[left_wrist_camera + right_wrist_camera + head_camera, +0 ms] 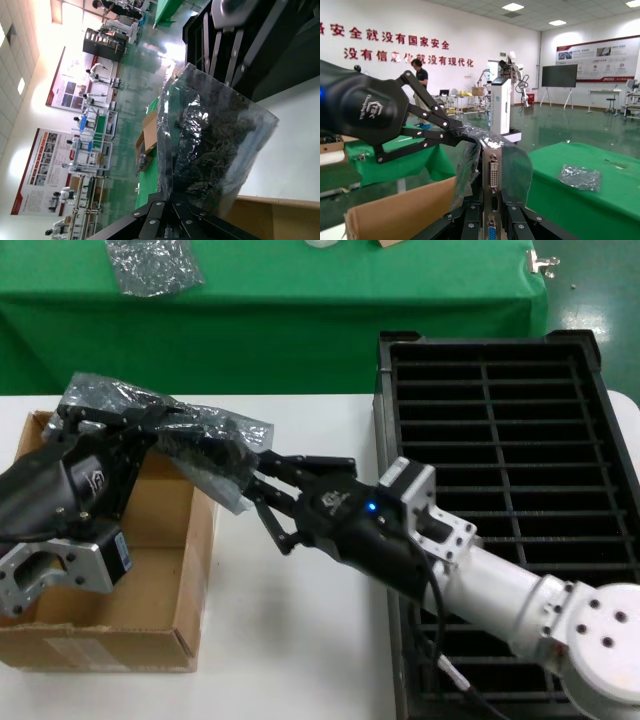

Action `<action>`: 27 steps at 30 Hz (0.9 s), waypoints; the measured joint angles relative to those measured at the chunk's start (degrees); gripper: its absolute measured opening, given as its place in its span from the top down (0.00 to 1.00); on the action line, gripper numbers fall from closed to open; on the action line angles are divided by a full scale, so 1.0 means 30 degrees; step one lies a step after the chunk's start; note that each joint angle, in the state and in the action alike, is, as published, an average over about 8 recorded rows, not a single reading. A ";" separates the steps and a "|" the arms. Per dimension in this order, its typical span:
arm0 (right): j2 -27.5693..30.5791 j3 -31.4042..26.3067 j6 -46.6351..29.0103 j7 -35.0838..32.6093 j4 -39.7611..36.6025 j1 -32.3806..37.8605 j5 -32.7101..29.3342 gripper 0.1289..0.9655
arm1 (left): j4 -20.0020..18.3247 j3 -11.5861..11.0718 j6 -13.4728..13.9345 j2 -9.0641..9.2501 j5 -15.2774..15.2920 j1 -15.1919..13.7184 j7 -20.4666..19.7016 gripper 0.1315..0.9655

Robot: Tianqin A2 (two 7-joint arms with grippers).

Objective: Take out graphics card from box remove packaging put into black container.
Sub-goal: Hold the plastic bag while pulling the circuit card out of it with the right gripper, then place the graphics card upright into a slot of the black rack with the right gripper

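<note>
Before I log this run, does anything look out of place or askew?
Only a stray squarish bag lying crumpled on the green table, apart from the work. The packaging, tilted above the box, is just held between left gripper and right gripper.

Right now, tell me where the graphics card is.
In the head view the graphics card is on the robot's left, inside the packaging, held above the box between the left gripper and right gripper.

White table (300,640) w/ brown box (150,625) at left, black container (590,440) at right.
</note>
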 joint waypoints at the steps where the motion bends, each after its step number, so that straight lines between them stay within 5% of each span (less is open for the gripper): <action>1: 0.0254 0.0033 0.0032 0.0133 0.0366 -0.0164 -0.0098 0.93 | 0.0000 0.0000 0.0000 0.0000 0.0000 0.0000 0.0000 0.99; 16: 0.6836 0.2543 -0.1161 0.4236 0.7487 -0.2575 -0.3658 0.93 | 0.0000 0.0000 0.0000 0.0000 0.0000 0.0000 0.0000 0.99; 27: 1.2410 0.5261 -0.4487 0.6515 1.1232 -0.2759 -0.5628 0.93 | 0.0000 0.0000 0.0000 0.0000 0.0000 0.0000 0.0000 0.99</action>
